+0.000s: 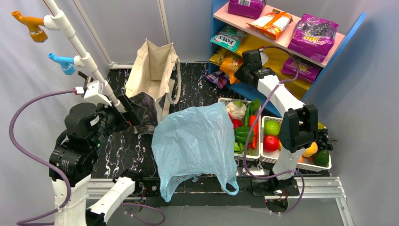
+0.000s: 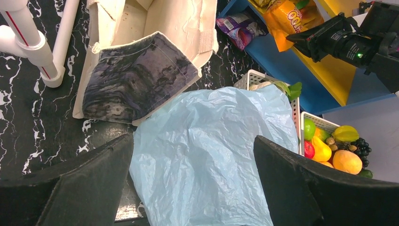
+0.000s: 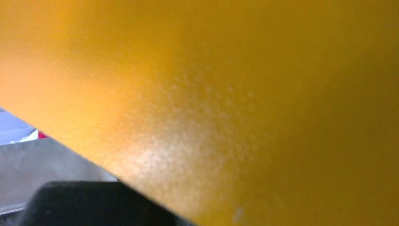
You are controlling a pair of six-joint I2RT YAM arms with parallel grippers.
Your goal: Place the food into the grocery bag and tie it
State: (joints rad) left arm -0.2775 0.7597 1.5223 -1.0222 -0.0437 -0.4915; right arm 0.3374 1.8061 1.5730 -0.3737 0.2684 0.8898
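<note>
The light-blue grocery bag lies crumpled on the black mat, its handle loops hanging over the near edge. Food fills two white baskets to its right: a red round fruit, a green one, dark grapes and peppers. My left gripper hovers open to the left of the bag, holding nothing. My right gripper reaches into the lower shelf, its fingers drawn together on an orange snack bag. An orange-yellow surface fills the right wrist view beside one black finger.
A beige canvas tote stands open behind the grocery bag. The blue shelf at back right holds snack packets. A white pipe rack leans at left. One basket's rim sits near the metal rail.
</note>
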